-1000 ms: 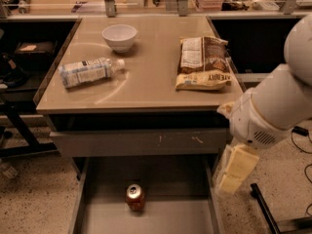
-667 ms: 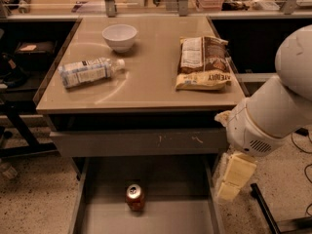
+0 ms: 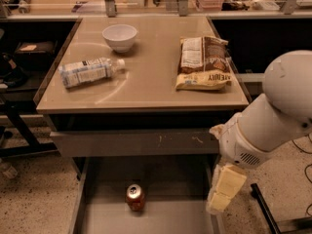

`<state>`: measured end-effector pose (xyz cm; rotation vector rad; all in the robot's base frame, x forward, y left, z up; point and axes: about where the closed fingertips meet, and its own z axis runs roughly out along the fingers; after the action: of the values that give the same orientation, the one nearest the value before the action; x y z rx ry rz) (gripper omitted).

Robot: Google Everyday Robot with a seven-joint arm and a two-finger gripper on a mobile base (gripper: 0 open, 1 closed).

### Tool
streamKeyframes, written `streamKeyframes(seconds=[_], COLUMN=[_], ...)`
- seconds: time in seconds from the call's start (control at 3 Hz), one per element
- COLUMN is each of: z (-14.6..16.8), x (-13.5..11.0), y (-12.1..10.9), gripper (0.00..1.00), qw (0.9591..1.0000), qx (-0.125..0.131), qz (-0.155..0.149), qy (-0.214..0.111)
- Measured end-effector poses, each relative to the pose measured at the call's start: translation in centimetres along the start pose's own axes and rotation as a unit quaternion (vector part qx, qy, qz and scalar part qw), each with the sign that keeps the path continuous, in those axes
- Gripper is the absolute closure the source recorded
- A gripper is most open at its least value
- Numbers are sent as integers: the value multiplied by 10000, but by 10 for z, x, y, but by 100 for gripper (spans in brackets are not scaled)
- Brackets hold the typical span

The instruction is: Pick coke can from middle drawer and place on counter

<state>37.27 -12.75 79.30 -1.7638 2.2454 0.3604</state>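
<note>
My gripper: the pale cream two-finger gripper point(image 3: 222, 195) hangs pointing downward at the right edge of the open drawer, over its right side wall. I cannot tell whether it is apart or together, and it holds nothing that I can see.
My arm: the bulky white rounded arm point(image 3: 273, 116) comes in from the right, beside the front right corner of the cabinet.
Coke can: the small red soda can point(image 3: 135, 197) with a silver top and pull tab stands upright on the drawer floor, near the middle from side to side. It is well to the left of my gripper and not touching it; the red body looks dark in the shade of the cabinet.
Middle drawer: the wide shallow grey metal drawer point(image 3: 97, 218) is pulled out, with a plain flat floor and low side walls.
Drawer above: the closed grey drawer front point(image 3: 131, 143) carries white scratches.
Counter: the glossy beige-tan rectangular top point(image 3: 146, 77) sits over the drawers.
On the counter: a white bowl point(image 3: 119, 37) at the back left, a clear plastic bottle with a white label point(image 3: 89, 71) lying on its side at the left, and a brown-and-cream snack bag point(image 3: 202, 62) lying flat at the right.
</note>
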Motion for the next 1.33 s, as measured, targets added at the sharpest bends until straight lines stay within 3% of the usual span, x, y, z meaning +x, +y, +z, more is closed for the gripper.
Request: streamKeyframes(seconds=[0.33,0.67,1.0,1.33], z=[75,140,148,157], x=[5,2,0,1], y=[13,11,-1,6], gripper=[0,0,0,0], qw=[9974,9930,9927,9904], qx=[-483,-631,-453,-558], qz=[190,347,417,419], qy=[-495,-938,-1040,-1195])
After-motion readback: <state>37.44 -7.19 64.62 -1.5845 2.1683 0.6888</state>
